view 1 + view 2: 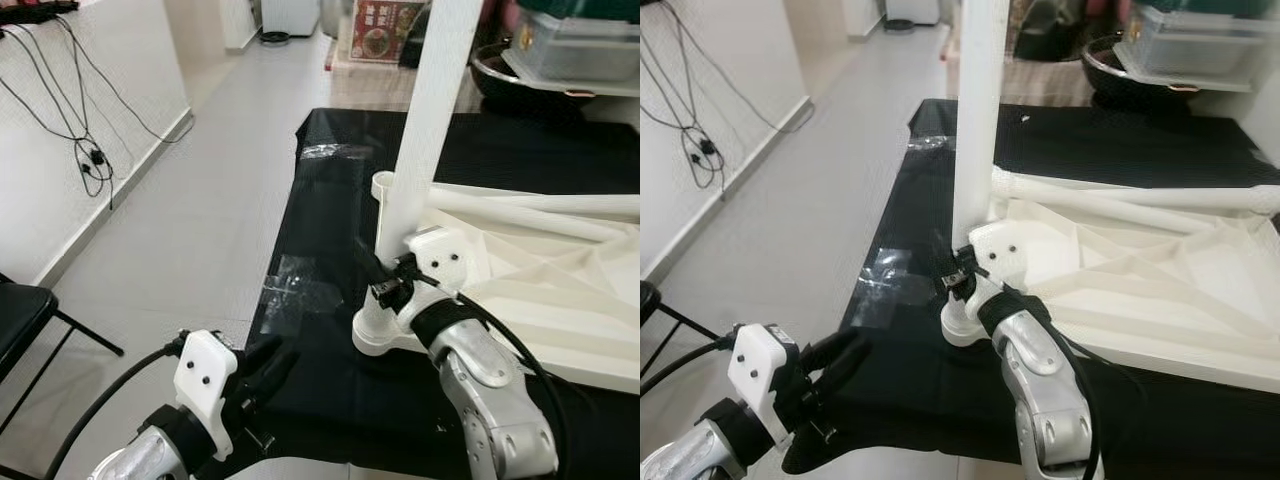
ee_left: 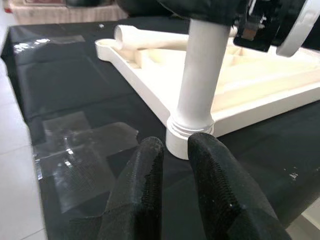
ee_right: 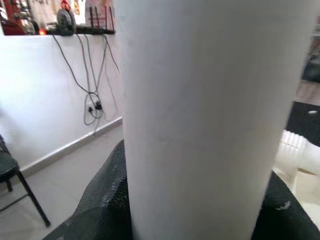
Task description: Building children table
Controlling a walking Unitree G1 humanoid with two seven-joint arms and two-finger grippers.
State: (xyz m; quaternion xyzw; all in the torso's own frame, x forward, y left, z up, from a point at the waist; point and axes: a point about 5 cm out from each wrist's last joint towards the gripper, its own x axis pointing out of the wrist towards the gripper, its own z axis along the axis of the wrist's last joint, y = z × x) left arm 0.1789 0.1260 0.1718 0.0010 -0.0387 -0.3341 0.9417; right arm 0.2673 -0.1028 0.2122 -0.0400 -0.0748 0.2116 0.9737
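Observation:
A white children's table top (image 1: 545, 290) lies upside down on a black-covered surface (image 1: 330, 250). One white leg (image 1: 428, 120) stands upright in the near left corner socket (image 2: 187, 135). My right gripper (image 1: 383, 268) is shut on this leg just above the socket; the leg (image 3: 205, 120) sits between its fingers in the right wrist view. My left gripper (image 1: 266, 366) hovers low by the surface's front edge, left of the socket, fingers (image 2: 145, 185) close together and holding nothing. A second white leg (image 1: 540, 205) lies loose across the table top.
Clear tape patches (image 1: 290, 290) shine on the black cover. A black chair (image 1: 20, 310) stands at the far left on the grey floor. Cables (image 1: 90, 150) hang on the white wall. A dark pan and a plastic box (image 1: 570, 55) sit at the back right.

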